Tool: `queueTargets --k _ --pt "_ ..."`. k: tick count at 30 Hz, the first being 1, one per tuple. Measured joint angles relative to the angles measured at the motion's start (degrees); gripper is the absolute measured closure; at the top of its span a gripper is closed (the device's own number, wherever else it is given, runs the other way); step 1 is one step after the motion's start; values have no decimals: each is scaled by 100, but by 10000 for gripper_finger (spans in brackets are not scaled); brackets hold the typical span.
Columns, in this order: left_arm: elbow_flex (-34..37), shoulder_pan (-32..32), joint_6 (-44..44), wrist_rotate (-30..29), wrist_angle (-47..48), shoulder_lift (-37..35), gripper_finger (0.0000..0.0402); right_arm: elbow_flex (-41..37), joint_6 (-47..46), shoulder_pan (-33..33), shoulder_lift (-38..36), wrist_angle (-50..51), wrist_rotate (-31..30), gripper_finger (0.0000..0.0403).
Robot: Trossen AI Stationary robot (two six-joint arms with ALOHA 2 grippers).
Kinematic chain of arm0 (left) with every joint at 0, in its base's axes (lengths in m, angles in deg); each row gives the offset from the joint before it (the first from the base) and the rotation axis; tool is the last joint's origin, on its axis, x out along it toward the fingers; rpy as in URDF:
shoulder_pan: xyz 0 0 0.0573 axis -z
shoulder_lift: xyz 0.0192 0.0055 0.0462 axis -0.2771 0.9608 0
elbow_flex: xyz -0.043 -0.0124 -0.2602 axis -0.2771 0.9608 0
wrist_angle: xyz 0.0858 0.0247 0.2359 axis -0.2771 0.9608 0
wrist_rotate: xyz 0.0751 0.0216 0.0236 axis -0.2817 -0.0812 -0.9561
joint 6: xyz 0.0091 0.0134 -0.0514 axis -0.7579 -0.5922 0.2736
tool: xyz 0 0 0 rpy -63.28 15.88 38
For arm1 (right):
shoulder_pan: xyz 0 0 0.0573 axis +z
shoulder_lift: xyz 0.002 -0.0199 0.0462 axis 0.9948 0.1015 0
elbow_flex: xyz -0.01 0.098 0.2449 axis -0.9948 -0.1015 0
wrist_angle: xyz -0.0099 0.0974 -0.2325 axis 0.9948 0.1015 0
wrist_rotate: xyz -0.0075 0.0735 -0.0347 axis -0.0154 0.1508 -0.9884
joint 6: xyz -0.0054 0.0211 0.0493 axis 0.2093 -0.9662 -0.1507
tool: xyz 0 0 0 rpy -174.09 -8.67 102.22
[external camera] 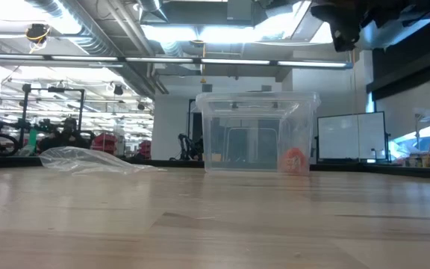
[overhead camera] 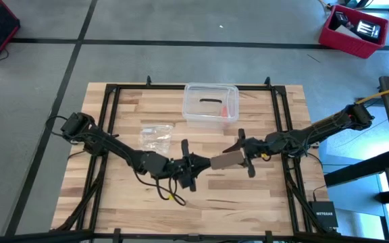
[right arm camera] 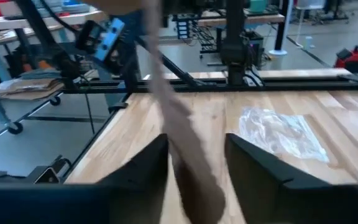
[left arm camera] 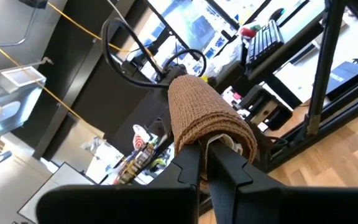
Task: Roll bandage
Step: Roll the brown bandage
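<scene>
The brown bandage (overhead camera: 225, 160) hangs in the air as a short strip between my two grippers, above the table's middle. My left gripper (overhead camera: 196, 164) is shut on its left end, and the strip runs away from the fingers in the left wrist view (left arm camera: 194, 112). My right gripper (overhead camera: 243, 152) is at its right end; in the right wrist view (right arm camera: 196, 168) the strip (right arm camera: 188, 162) passes edge-on between the two fingers. The low view shows no bandage on the table top. My left gripper pinches the bandage's left end (left arm camera: 229, 134) between its two fingertips (left arm camera: 191, 165); the cloth is lapped over the tips in more than one layer. The fingers come about level from the table's left, along the strip. The bandage is lifted clear. My right gripper has the bandage's right end (right arm camera: 194, 186) between its two fingers (right arm camera: 253, 168), which come about level from the table's right, along the strip. The strip stands on edge, clear of the table. One layer or several, I cannot tell.
A clear plastic box (overhead camera: 211, 103) with a small orange thing inside stands at the far middle and shows in the low view (external camera: 256, 134). A small clear plastic bag (overhead camera: 156, 136) lies left of the middle, near my left arm. Bare wood lies along the near edge.
</scene>
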Motion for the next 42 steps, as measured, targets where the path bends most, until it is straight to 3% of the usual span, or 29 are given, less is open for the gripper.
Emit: queueTargets --k 6,8,18,27,33,42 --pt "0 -3 -162 -64 -47 0 396 0 101 0 29 110 86 368" --pt "0 0 -213 -111 -72 0 396 0 123 7 78 144 101 392" --pt "0 -39 -943 -1072 -35 0 396 0 73 326 183 169 28 394" --pt "0 -137 -811 -1086 37 0 396 52 129 1237 131 198 -714 397" --pt "0 -245 -368 -1035 394 0 396 539 926 1766 136 235 -961 398" --pt "0 -258 223 -715 407 69 396 1496 1827 1876 151 1404 -1011 399"
